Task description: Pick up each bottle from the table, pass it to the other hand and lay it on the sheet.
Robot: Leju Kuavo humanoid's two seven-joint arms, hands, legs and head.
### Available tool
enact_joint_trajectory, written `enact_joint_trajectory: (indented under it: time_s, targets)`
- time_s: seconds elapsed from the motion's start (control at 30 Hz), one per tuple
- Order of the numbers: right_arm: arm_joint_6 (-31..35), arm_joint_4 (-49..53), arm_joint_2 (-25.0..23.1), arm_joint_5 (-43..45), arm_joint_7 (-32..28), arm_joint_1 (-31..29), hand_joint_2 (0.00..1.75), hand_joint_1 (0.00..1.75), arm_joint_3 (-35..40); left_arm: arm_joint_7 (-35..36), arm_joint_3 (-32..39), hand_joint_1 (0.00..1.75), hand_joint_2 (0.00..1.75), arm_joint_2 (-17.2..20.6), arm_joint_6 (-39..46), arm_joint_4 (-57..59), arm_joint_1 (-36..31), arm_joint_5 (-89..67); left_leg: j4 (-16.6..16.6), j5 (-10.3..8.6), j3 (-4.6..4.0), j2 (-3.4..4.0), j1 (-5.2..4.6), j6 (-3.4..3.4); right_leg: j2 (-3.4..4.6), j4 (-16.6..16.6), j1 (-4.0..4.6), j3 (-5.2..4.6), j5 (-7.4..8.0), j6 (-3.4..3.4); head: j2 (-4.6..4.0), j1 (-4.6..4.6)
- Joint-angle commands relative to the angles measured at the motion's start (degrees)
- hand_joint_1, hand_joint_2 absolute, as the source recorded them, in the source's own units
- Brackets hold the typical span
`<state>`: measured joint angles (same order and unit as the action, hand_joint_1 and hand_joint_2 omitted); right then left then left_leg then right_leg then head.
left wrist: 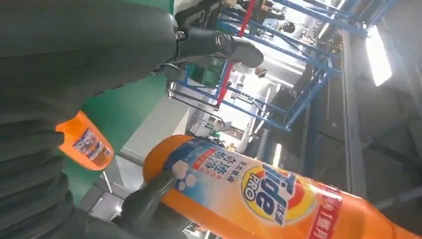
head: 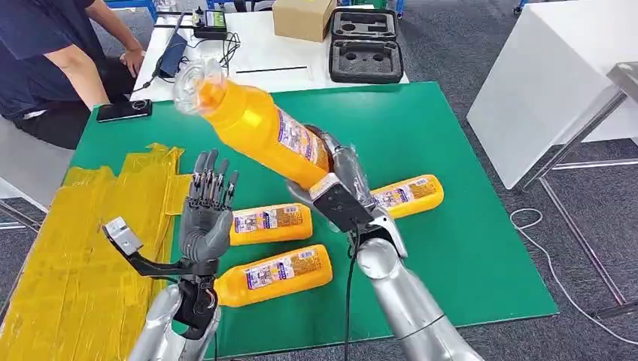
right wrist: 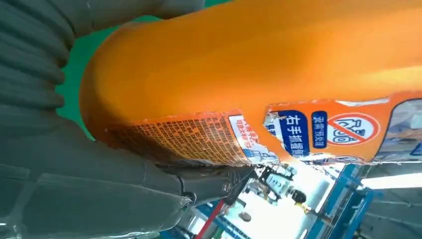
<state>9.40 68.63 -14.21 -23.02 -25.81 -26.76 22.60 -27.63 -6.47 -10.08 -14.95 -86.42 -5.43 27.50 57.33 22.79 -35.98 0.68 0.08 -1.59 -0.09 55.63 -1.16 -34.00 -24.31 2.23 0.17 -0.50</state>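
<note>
Bottle (head: 259, 128) rides tilted above the green table (head: 466, 226) in the head view, its base clasped in the right hand (head: 338, 192); the left hand (head: 209, 214) stands beside it, fingers spread and empty. Left wrist view: bottle (left wrist: 259, 194) near those fingers (left wrist: 219, 45). Right wrist view: hand (right wrist: 99, 194) wraps its base (right wrist: 239, 79).

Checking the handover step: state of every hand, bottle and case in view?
right hand: grips the raised bottle's base
raised bottle: lifted, tilted, clear cap toward the person
left hand: fingers apart, holds nothing, below the raised bottle
three bottles: lying flat on the green mat
yellow sheet: crinkled, no bottle on it
black case: open, foam slots bare
</note>
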Motion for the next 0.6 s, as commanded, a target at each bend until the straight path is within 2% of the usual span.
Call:
enact_joint_trajectory:
  time_s: [0.03, 0.17, 0.43, 0.6]
  targets:
    - [-3.61, -9.69, -1.98, -0.45, 1.84, -3.15, 1.75, 1.75, 7.82, -0.27, 0.43, 0.0, 1.75, 1.69, 3.0, 1.39, -2.25, -1.1, 0.01, 0.1, 0.19, 0.09, 0.04, 0.06, 0.13, -0.03, 0.04, 0.17, -0.03, -0.1, 0.0, 0.0]
    - [-5.41, -13.95, -4.72, -3.2, 4.16, -2.45, 1.75, 1.75, 14.43, -0.78, 2.64, 0.0, 1.75, 1.51, 6.09, -0.61, -2.13, -2.63, -0.03, 0.17, 0.36, 0.19, 0.09, 0.15, 0.26, -0.03, 0.09, 0.29, -0.07, -0.2, 0.0, 0.0]
    - [-5.27, -13.56, -4.34, -2.92, 4.44, -2.66, 1.75, 1.75, 14.59, -0.68, 2.8, 0.0, 1.75, 1.42, 6.08, -0.96, -1.84, -2.67, 0.01, 0.16, 0.33, -0.06, 0.12, 0.11, -0.01, -0.02, 0.13, 0.33, -0.14, -0.16, 0.0, -0.02]
    - [-8.62, -15.59, -5.13, -2.73, 5.36, -1.94, 1.75, 1.75, 17.53, -0.75, 3.72, 0.0, 1.75, 1.39, 6.93, -2.55, -0.87, -2.82, -0.03, 0.09, 0.19, 0.0, 0.09, 0.07, 0.03, -0.06, 0.09, 0.2, -0.06, -0.11, 0.0, 0.02]
